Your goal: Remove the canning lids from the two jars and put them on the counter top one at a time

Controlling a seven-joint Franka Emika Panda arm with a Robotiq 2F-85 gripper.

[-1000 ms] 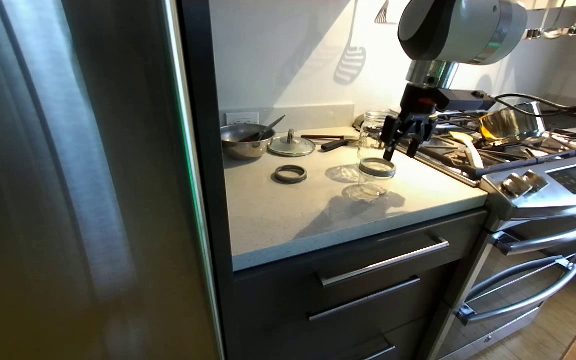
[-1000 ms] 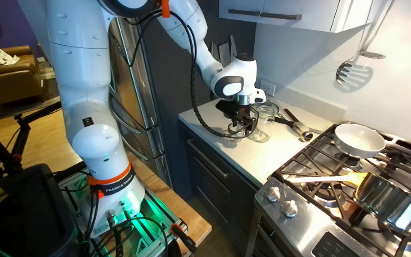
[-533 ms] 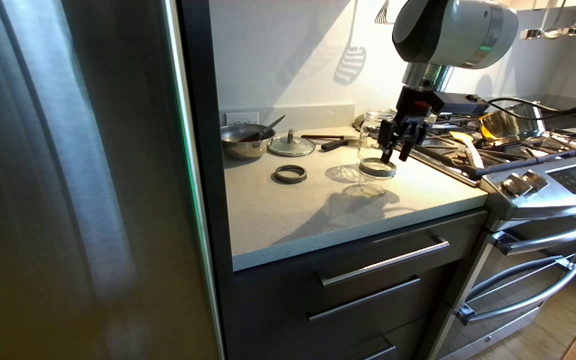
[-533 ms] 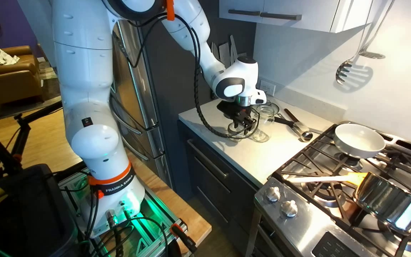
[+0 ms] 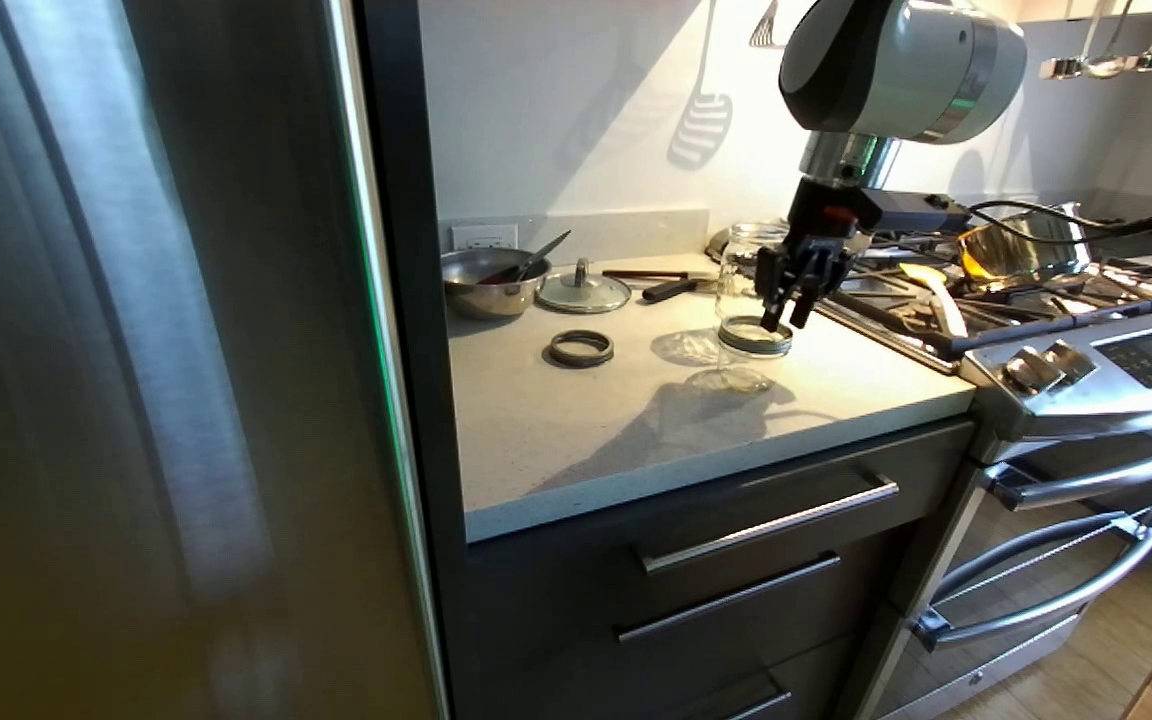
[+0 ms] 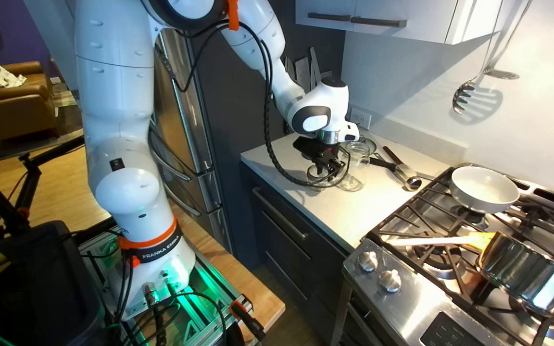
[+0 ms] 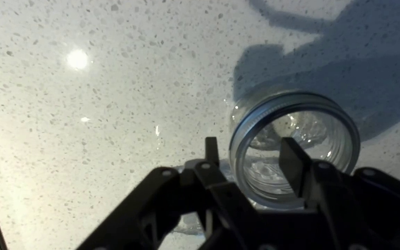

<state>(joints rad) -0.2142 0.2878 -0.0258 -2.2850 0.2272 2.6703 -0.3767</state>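
Gripper [image 7: 251, 149] is hovering at jar 1 [image 7: 318, 146], fingers [image 7: 292, 156] standing apart w/ gap btwn; in wrist view one is showing outside lid 1 [image 7: 237, 149], other over its opening; contact: can't tell. Lid 1 is sitting flat atop jar 1, opening facing up, axis running vert. Lid 2 [image 5: 581, 361] is lying flat on counter top [image 5: 516, 420], left of jar 1 in an exterior view. Jar 2 [image 5: 741, 285] is standing upright behind jar 1, long axis running vert.
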